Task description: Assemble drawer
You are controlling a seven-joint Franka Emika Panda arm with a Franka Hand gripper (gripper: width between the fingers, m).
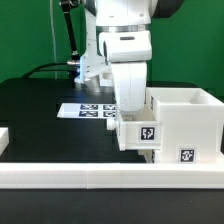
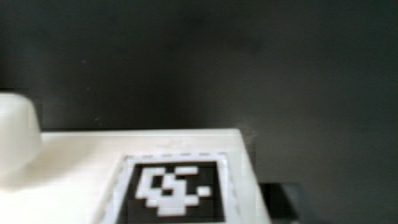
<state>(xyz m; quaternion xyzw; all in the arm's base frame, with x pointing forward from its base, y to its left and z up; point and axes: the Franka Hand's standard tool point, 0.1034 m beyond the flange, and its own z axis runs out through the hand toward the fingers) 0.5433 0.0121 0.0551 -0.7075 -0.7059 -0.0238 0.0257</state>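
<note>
End effector low at the drawer beside its casing

The end effector (image 1: 130,125) sits low, just beside the big white hollow plastic cube casing (image 1: 183,122); whether its fingers are spread or pinching cannot be told. A small white tagged box part (image 1: 140,131) is at the casing's side. Black surface (image 1: 40,110) lies open toward the exterior view's left; the marker board (image 1: 88,110) is behind, the long white rail (image 1: 100,178) in front. The white arm (image 1: 125,45) descends vertically.

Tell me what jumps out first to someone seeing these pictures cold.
The big white hollow plastic cube casing dominates the exterior view's right, open on top, with black-and-white square tags on its near faces. The white robot arm comes down right at the small tagged box on its left, its hand hidden from clear sight. Behind lies the flat white marker board on the black table; a long low white rail runs across the front.
</note>
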